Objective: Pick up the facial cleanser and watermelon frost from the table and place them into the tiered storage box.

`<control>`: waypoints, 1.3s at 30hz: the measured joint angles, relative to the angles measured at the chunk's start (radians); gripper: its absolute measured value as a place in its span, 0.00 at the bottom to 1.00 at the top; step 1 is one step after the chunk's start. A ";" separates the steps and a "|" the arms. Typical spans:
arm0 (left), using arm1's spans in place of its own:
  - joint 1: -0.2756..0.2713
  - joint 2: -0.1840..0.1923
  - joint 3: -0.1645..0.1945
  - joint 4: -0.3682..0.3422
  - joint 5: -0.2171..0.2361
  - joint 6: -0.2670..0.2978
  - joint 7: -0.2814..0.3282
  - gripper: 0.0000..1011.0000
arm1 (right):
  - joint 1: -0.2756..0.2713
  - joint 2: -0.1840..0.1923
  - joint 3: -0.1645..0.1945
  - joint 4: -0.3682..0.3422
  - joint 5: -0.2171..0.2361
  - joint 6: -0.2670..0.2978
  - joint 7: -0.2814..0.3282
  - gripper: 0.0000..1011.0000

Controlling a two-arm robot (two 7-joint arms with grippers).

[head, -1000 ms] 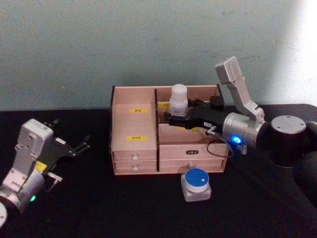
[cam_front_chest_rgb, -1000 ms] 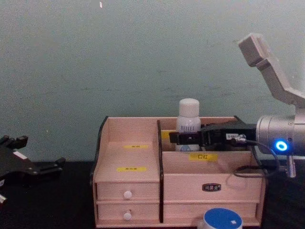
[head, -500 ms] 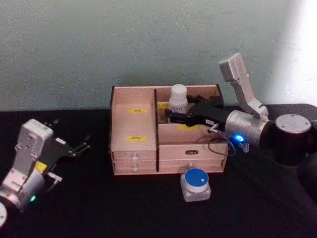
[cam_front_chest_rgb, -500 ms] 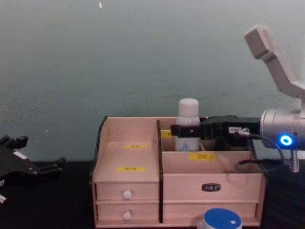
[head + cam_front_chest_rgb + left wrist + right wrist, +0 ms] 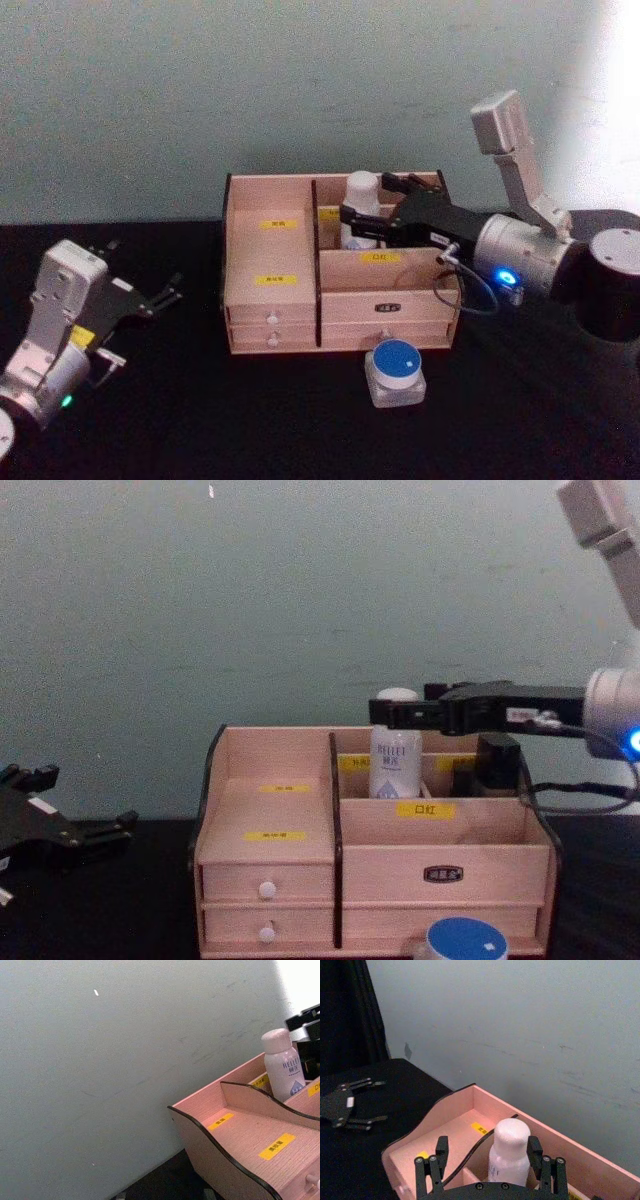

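The facial cleanser (image 5: 358, 212) (image 5: 396, 761) (image 5: 282, 1063), a white bottle with a white cap, stands upright in the rear compartment of the tiered storage box (image 5: 390, 306) (image 5: 440, 856), just right of its centre divider. My right gripper (image 5: 368, 203) (image 5: 386, 712) (image 5: 488, 1145) hovers open at cap height, one finger on each side of the cap with gaps showing. What I take for the watermelon frost (image 5: 396, 372) (image 5: 463, 942), a squat clear jar with a blue lid, sits on the table before the box. My left gripper (image 5: 140, 270) (image 5: 85, 801) is parked open at far left.
The black table runs back to a pale wall close behind the box. The box's stepped left compartments (image 5: 250, 1132) hold nothing. White-knobbed drawers (image 5: 267, 889) face me. A cable (image 5: 465, 300) loops from my right wrist over the box's right end.
The bottle still stands in the rear compartment. My right gripper has risen to cap level and shifted slightly to the right. The left arm is unmoved.
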 joint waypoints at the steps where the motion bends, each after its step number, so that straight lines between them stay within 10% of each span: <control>1: 0.000 0.000 0.000 0.000 0.000 0.000 0.000 0.99 | 0.000 0.000 0.000 0.000 0.000 0.000 0.000 0.99; 22: 0.000 0.000 0.000 0.000 0.000 0.000 0.000 0.99 | -0.280 0.250 0.003 -0.364 0.044 0.069 -0.022 0.99; 39: 0.000 0.000 0.000 0.000 0.000 0.000 0.000 0.99 | -0.315 0.267 -0.048 -0.335 0.001 0.149 -0.047 0.99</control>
